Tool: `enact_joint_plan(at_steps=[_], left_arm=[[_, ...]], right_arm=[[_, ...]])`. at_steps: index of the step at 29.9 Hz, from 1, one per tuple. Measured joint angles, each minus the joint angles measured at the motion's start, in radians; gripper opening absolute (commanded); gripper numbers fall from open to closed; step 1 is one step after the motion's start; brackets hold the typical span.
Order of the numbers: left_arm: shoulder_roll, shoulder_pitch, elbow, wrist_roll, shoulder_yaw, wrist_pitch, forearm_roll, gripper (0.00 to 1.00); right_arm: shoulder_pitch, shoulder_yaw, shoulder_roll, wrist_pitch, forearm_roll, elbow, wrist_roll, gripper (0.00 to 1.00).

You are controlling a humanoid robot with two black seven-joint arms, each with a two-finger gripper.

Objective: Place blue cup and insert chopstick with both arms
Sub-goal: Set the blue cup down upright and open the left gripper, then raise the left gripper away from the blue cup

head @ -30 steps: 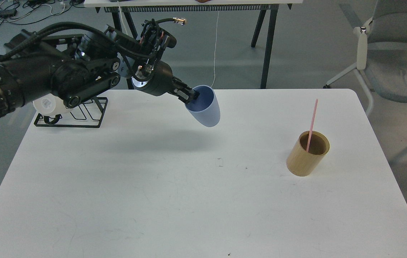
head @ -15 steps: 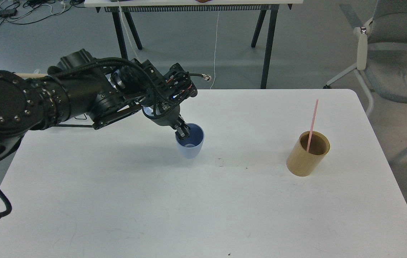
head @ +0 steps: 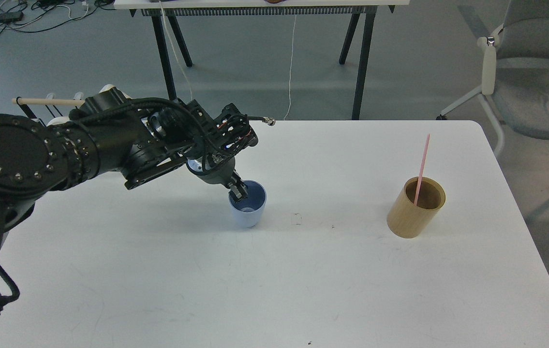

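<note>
The blue cup (head: 248, 207) stands upright on the white table (head: 274, 270), left of its middle. My left gripper (head: 238, 191) comes in from the left and is shut on the cup's far-left rim, one finger inside the cup. A pink chopstick (head: 421, 163) leans in a tan bamboo holder (head: 414, 208) at the table's right. My right gripper is out of view.
A rack with a wooden rod (head: 47, 101) and white cups stands at the table's back left, mostly behind my arm. A black-legged table (head: 356, 63) and a grey chair (head: 530, 72) stand beyond the far edge.
My left arm has swung the cup from tilted in the air at the back down and forward. The cup now sits upright on the table, slightly left of half a second ago.
</note>
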Motion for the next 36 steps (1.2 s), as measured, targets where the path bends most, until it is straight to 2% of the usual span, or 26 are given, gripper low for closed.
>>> enact_joint_plan(at_steps=[6,9,10,12,14,16,17,23,25,30,36], left_arm=[[0.006,0.001,0.0,0.0,-0.006,0.0,-0.004,0.18],[0.008,0.001,-0.001,0.0,-0.009,0.0,-0.01,0.25],[0.009,0.001,-0.002,0.0,-0.012,0.0,-0.012,0.29],[0.011,0.001,-0.002,0.0,-0.023,0.0,-0.017,0.47],[0.016,0.005,0.005,0.0,-0.053,0.0,-0.024,0.59],[0.034,0.025,0.031,0.0,-0.111,0.0,-0.031,0.76],[0.043,0.04,0.047,0.0,-0.142,0.0,-0.033,0.8],[0.095,0.135,0.098,0.0,-0.394,0.0,-0.037,0.87],[0.128,0.165,0.1,0.0,-0.485,0.0,-0.045,0.9],[0.208,0.245,0.1,0.0,-0.748,0.0,-0.184,0.99],[0.259,0.36,0.098,0.0,-0.968,0.0,-0.552,0.99]], right_arm=[[-0.001,-0.003,0.001,0.0,-0.009,0.002,0.0,0.97],[-0.001,-0.009,0.001,0.0,-0.016,0.003,0.0,0.97],[-0.001,-0.016,0.001,0.0,-0.017,0.004,0.0,0.97],[0.004,-0.038,0.004,0.0,-0.018,0.004,0.0,0.97],[0.01,-0.055,0.011,0.0,-0.021,0.007,0.0,0.97],[0.021,-0.063,0.021,0.0,-0.04,0.011,0.0,0.97],[0.03,-0.065,0.025,0.0,-0.061,0.014,0.0,0.97],[0.111,-0.069,0.063,-0.005,-0.38,0.091,0.0,0.97],[0.123,-0.07,0.076,-0.059,-0.528,0.153,0.0,0.97],[0.128,-0.091,0.095,-0.279,-0.891,0.272,0.0,0.97],[0.143,-0.218,0.12,-0.493,-1.132,0.329,0.0,0.96]])
